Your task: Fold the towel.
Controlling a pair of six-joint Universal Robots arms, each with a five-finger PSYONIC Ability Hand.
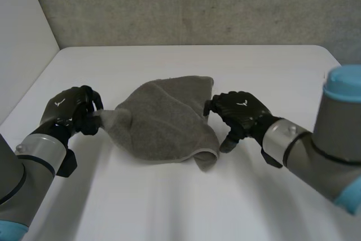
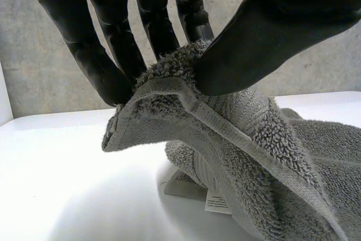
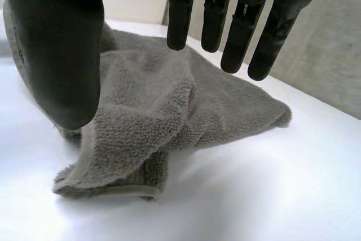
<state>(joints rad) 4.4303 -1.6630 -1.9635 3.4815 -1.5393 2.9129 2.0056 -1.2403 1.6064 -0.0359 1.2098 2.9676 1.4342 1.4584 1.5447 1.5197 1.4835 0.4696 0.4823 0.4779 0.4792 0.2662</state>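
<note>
Towel (image 1: pixel 166 119) corner is pinched between the left hand's (image 1: pixel 70 111) fingers (image 2: pixel 107 66) and thumb, its hem lifted. Right hand's (image 1: pixel 240 111) fingers (image 3: pixel 242 32) hang spread over the crumpled towel's right edge, holding nothing. White surface (image 1: pixel 186 196) shows wide on every side of the heap.

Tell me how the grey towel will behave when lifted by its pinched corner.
Likely floppy: the towel sags in loose folds from the corner pinched by the left robot hand, so the rest should hang and trail. Its looped pile probably grips well, so slipping seems unlikely. It looks thick, perhaps weighty for cloth.
</note>
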